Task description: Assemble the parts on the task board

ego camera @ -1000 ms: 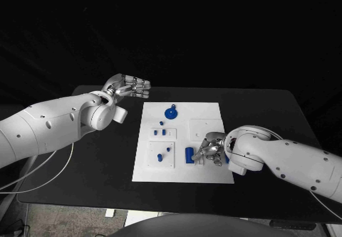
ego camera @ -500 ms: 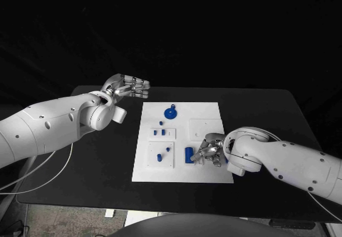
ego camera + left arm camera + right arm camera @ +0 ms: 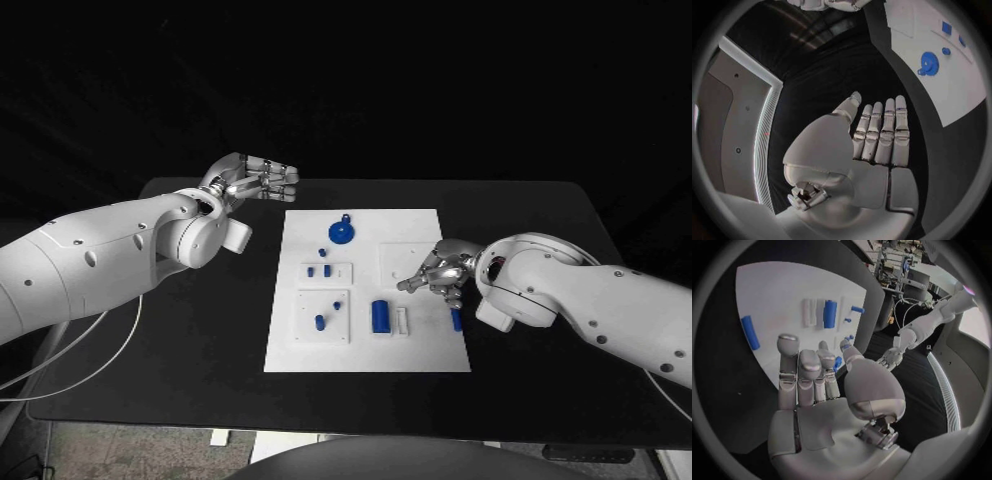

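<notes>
Assembly partly under way: some parts seated, others loose, both hands empty.

In the head view you see the task board (image 3: pixel 369 290) mid-desk (image 3: pixel 548 230): small blue parts stand in the left-side blocks (image 3: pixel 327 268), a round blue part (image 3: pixel 342 232) sits near the far edge, while a blue cylinder (image 3: pixel 381 316) sits in its white holder and a thin blue peg (image 3: pixel 456 318) lies loose near the front, which I judge still needs seating. The right robot hand (image 3: pixel 436 272) hovers over the board's right edge; the left robot hand (image 3: pixel 260 177) hangs beyond the board's far-left corner. In the left wrist view its fingers (image 3: pixel 882 135) are straight, side by side, holding nothing. In the right wrist view, your right hand's fingers (image 3: pixel 807 372) are curled, loosely together, empty above the board.
</notes>
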